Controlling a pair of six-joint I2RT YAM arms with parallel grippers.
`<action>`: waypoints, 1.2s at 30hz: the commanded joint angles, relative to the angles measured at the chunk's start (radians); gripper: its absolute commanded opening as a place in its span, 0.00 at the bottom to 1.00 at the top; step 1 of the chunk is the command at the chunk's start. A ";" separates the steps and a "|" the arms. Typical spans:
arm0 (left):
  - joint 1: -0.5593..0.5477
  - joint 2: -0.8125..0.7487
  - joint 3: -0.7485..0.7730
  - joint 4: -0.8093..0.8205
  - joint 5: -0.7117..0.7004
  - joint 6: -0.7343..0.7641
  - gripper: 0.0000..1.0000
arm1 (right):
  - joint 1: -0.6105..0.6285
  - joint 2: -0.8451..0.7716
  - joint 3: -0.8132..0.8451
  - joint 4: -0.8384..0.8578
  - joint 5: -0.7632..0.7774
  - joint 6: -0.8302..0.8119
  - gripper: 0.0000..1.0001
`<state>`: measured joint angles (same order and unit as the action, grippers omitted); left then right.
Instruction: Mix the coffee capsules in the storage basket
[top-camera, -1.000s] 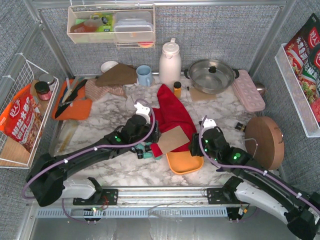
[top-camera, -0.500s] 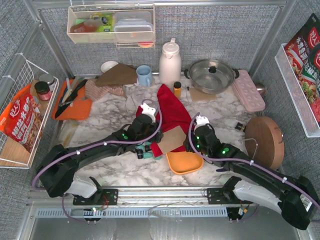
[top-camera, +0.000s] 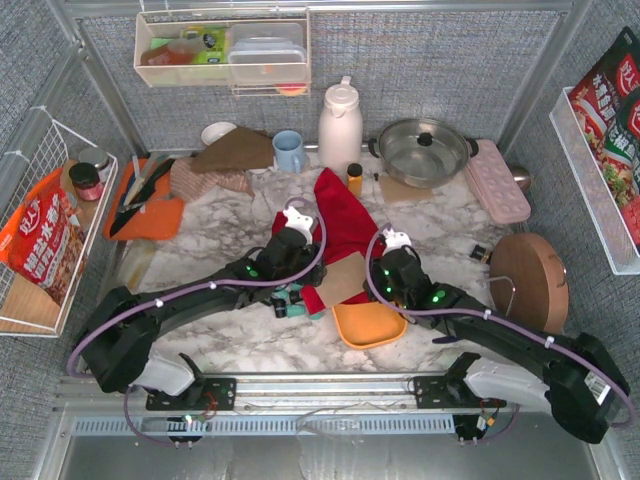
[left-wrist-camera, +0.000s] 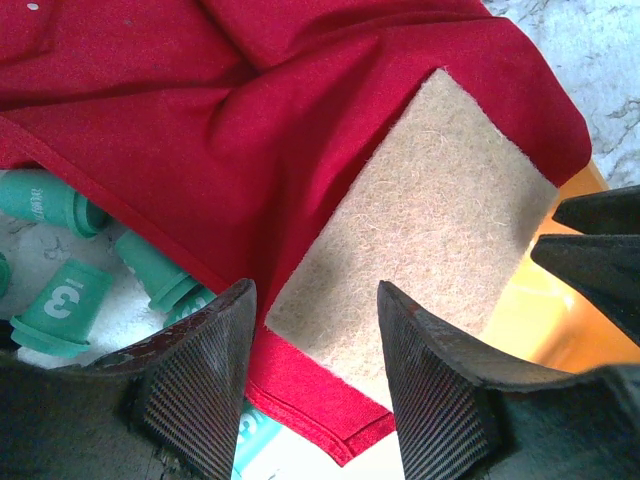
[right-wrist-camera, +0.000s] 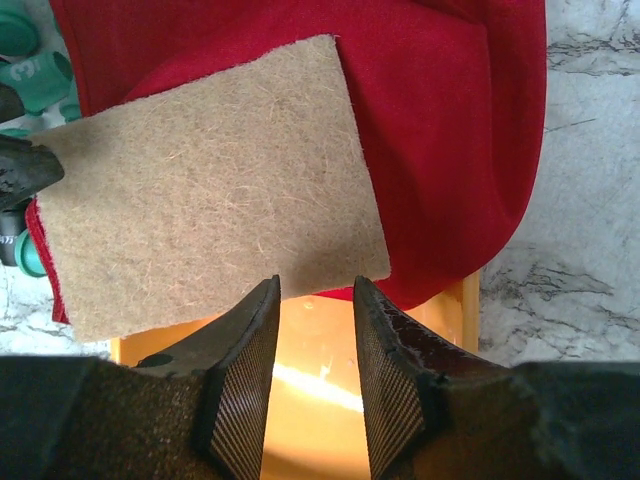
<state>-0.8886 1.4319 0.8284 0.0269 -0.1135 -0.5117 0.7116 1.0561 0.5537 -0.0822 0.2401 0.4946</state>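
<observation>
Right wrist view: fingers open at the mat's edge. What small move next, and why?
Probably lower the right gripper, pinch the tan mat and lift it off: it and the red cloth overlap the orange basket, while teal capsules lie outside it.

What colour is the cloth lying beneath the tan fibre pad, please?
The cloth is solid deep red; the left wrist view shows it best.

Mock kitchen inside a lab cell: marble table (top-camera: 215, 235), steel pot (top-camera: 422, 150) and thermos jug (top-camera: 339, 125) beyond the right gripper (right-wrist-camera: 315, 288), mug (top-camera: 289, 151) beyond the left gripper (left-wrist-camera: 315, 298), grey padded walls (top-camera: 430, 70), aluminium frame (top-camera: 330, 386).
</observation>
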 joint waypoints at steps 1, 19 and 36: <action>0.000 -0.004 0.001 -0.009 -0.008 0.007 0.62 | -0.001 0.023 -0.002 0.055 0.034 0.007 0.40; 0.030 -0.039 -0.074 0.070 0.073 -0.021 0.67 | -0.001 0.080 0.004 0.066 0.062 0.001 0.36; 0.066 -0.046 -0.117 0.161 0.168 -0.038 0.67 | 0.000 0.065 0.015 0.043 0.070 -0.007 0.36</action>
<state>-0.8276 1.3800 0.7155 0.1375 0.0181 -0.5434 0.7113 1.1255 0.5587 -0.0463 0.2913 0.4927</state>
